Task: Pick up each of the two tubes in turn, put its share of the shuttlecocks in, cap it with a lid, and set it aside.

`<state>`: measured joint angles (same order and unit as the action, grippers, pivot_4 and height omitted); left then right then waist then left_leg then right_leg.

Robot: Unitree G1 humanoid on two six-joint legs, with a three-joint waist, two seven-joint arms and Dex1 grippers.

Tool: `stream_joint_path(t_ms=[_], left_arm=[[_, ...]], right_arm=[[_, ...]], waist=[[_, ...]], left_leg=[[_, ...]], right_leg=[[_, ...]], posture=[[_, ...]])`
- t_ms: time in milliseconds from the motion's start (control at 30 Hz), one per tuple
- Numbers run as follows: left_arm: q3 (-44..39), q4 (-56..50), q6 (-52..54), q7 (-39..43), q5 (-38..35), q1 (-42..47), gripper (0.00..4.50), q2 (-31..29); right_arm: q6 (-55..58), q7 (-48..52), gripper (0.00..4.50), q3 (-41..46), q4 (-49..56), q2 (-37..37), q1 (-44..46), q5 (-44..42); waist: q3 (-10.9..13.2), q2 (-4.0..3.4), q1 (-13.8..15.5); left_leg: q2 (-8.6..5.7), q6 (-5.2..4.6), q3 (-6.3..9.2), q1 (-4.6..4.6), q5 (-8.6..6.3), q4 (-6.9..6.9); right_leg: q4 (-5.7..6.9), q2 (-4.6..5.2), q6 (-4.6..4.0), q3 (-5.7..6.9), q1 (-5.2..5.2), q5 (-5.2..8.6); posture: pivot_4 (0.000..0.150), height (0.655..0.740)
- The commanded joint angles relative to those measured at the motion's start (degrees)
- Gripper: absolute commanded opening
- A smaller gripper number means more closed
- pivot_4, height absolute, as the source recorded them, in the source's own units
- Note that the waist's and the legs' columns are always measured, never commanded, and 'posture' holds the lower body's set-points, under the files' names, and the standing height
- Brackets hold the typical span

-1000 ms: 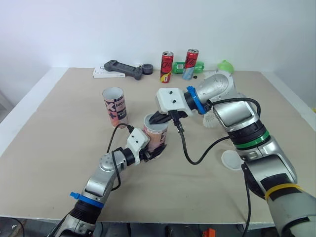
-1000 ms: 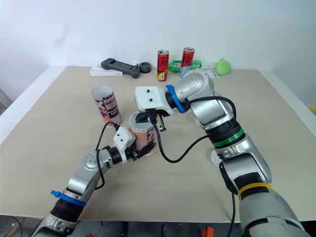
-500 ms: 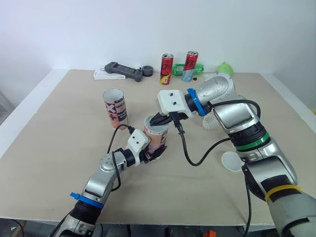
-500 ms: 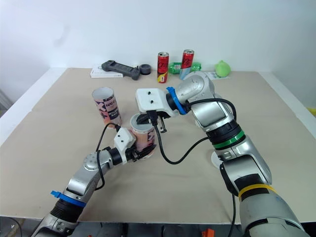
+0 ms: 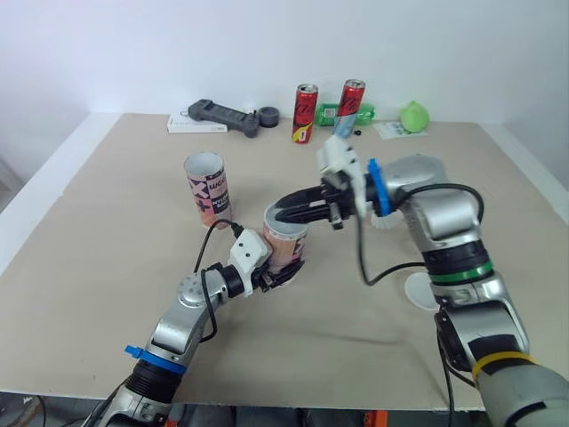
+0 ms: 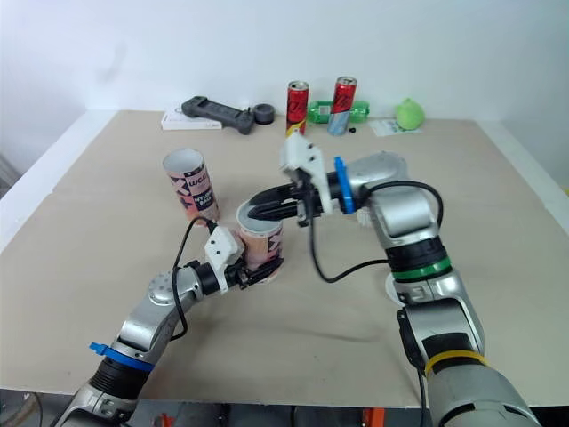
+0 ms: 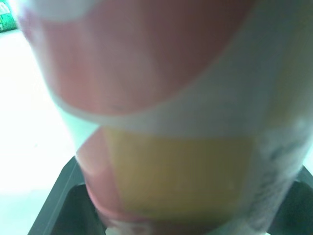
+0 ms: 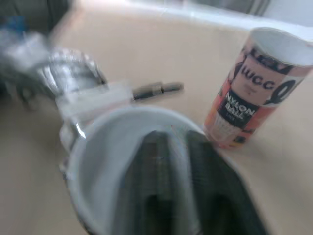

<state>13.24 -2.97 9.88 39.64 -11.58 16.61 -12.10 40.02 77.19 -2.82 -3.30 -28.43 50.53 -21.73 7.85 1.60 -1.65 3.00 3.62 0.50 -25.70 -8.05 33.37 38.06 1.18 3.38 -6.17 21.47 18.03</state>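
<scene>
the left gripper (image 5: 283, 270) is clamped round the foot of one tube (image 5: 286, 244), holding it upright near the middle of the table (image 5: 107, 231). the right gripper (image 5: 284, 213) reaches level across that tube's open mouth; whether it's parted or closed, i can't tell. looks to me like the filling step for this tube, no cap on yet. the second tube (image 5: 206, 187) stands apart, further back. a shuttlecock (image 5: 384, 222) sits by the right arm and a lid (image 5: 418, 289) lies nearer the table's front edge. next, i'd guess, the right arm must draw clear and fetch one of them.
</scene>
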Motion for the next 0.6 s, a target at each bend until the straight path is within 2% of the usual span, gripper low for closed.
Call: stream_joint_path(t_ms=[33,67,133,167,333,433,600], left_arm=[[-1.56,-0.58,0.4,1.21,-1.39,0.06,3.03,-1.22],[-1.79,-0.77,0.47,1.59,-1.75,0.06,3.56,-1.5],[-2.27,-1.16,0.76,2.5,-2.54,0.07,4.08,-2.23],[-2.53,-1.4,0.97,3.01,-2.96,0.04,4.48,-2.68],[-3.88,-2.98,2.27,5.45,-5.16,-0.43,4.48,-5.19],[-5.03,-4.23,3.0,6.67,-6.49,-1.3,4.48,-7.2],[-10.23,-8.74,5.69,8.75,-9.42,-5.1,4.48,-14.13]], right_arm=[[7.79,-3.8,3.14,6.42,9.41,-2.37,-3.99,-8.32],[8.49,-5.06,3.64,7.37,10.88,-2.85,-5.97,-9.22],[8.88,-6.76,4.41,9.31,13.44,-4.09,-10.54,-10.59],[8.17,-7.42,4.5,9.68,14.9,-4.7,-13.23,-10.77],[1.69,-10.6,4.5,6.58,19.88,-6.02,-25.06,-7.71],[-3.14,-13.15,4.5,3.95,20.37,-4.21,-29.59,-5.79],[-18.99,-19.26,4.5,-2.54,12.12,4.04,-31.46,2.42]], waist=[[0.5,-0.23,0.23],[0.59,-0.22,0.24],[0.81,-0.18,0.26],[0.97,-0.18,0.26],[1.32,-0.25,0.27],[1.45,-0.27,0.07],[1.86,-0.25,-0.96]], left_leg=[[-0.07,-0.06,0.05,-0.1,-0.06,0.03],[-0.09,-0.12,0.07,-0.15,-0.12,0.04],[-0.09,-0.19,0.17,-0.16,-0.19,0.04],[-0.07,-0.21,0.22,-0.19,-0.22,0.03],[-0.09,-0.21,0.37,-0.59,-0.23,0.15],[-0.09,-0.2,0.43,-0.65,-0.22,0.22],[0.03,0.06,0.64,-0.62,-0.04,0.26]], right_leg=[[0.0,0.0,0.06,-0.03,0.07,0.01],[0.0,-0.02,0.11,-0.02,0.09,0.04],[0.0,-0.09,0.12,0.04,0.07,0.16],[0.0,-0.14,0.12,0.07,0.08,0.19],[0.02,-0.14,0.13,0.24,0.36,0.23],[0.03,-0.14,0.15,0.3,0.37,0.24],[0.12,-0.32,0.2,0.41,0.34,0.18]], posture=[[0.15,0.74],[0.15,0.74],[0.15,0.74],[0.15,0.74],[0.15,0.74],[0.15,0.74],[0.15,0.74]])
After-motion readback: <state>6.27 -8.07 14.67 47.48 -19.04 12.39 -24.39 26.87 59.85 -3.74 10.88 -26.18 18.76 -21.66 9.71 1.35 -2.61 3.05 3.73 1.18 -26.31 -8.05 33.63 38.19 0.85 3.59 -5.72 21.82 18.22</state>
